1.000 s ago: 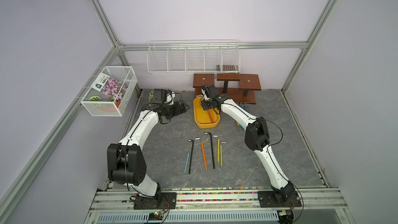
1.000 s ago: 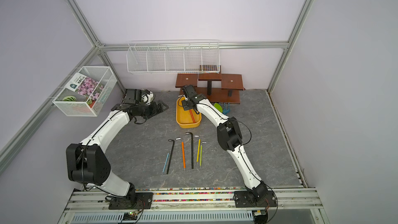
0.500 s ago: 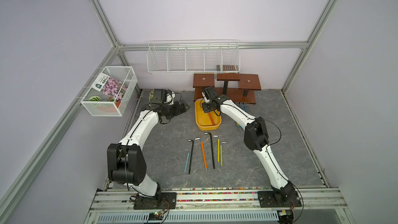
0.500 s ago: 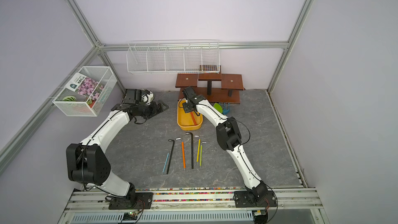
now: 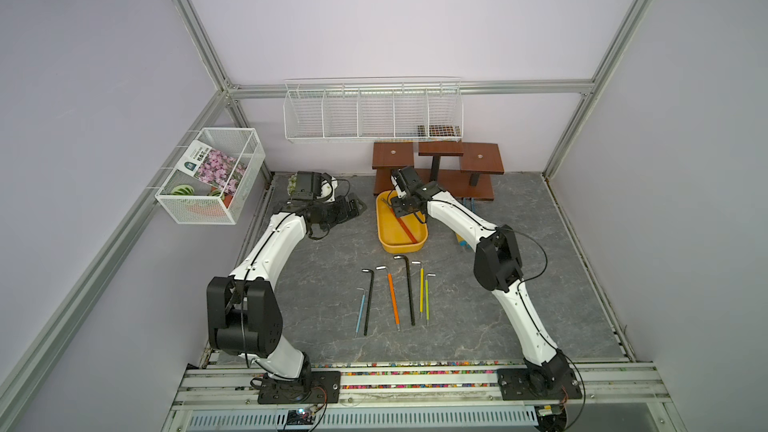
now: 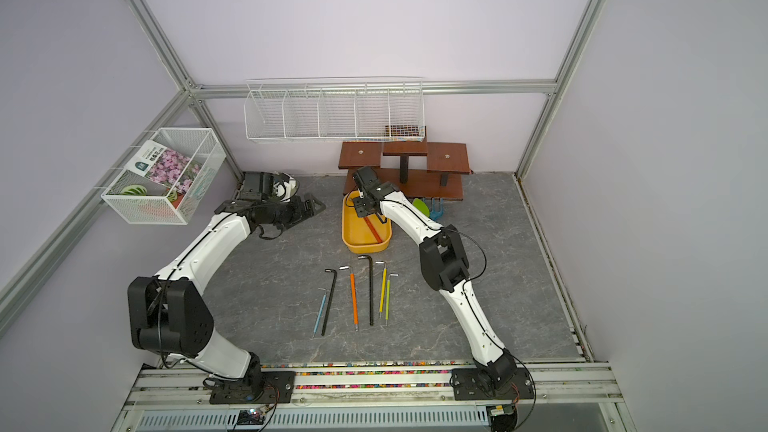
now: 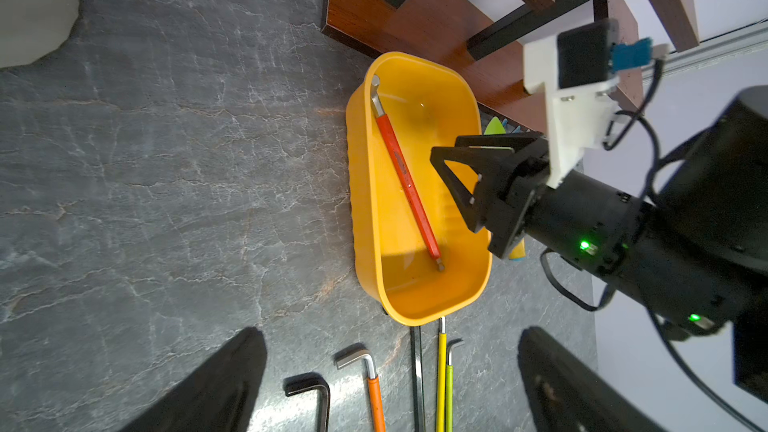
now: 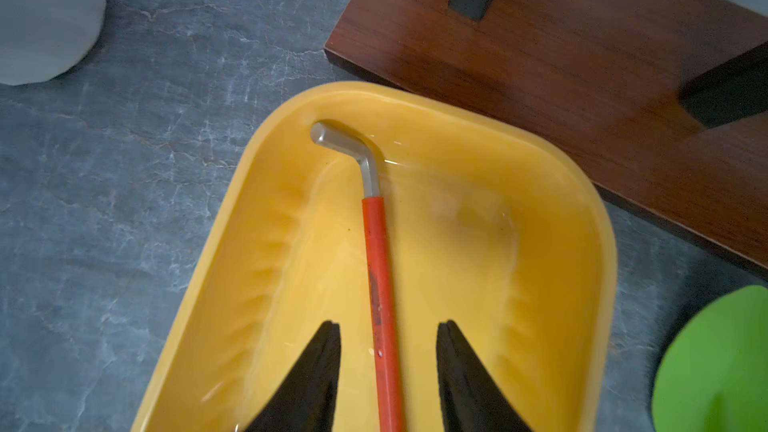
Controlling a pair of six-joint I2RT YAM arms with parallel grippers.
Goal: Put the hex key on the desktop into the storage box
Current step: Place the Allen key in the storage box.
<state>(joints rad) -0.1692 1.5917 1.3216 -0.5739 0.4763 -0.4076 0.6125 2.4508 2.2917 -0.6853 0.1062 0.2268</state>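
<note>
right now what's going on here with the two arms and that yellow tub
The right tool hangs open over the storage box, jaws either side of a red hex key that lies inside, not gripped. The left tool is open and empty beside the box. Six more hex keys lie in a row on the desktop.

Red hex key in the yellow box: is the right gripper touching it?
Apart. In the right wrist view the right gripper stands open, and yellow storage box floor shows between the red hex key and each finger.

A brown wooden stand (image 5: 457, 189) sits under a long white wire basket (image 5: 374, 118)
</note>
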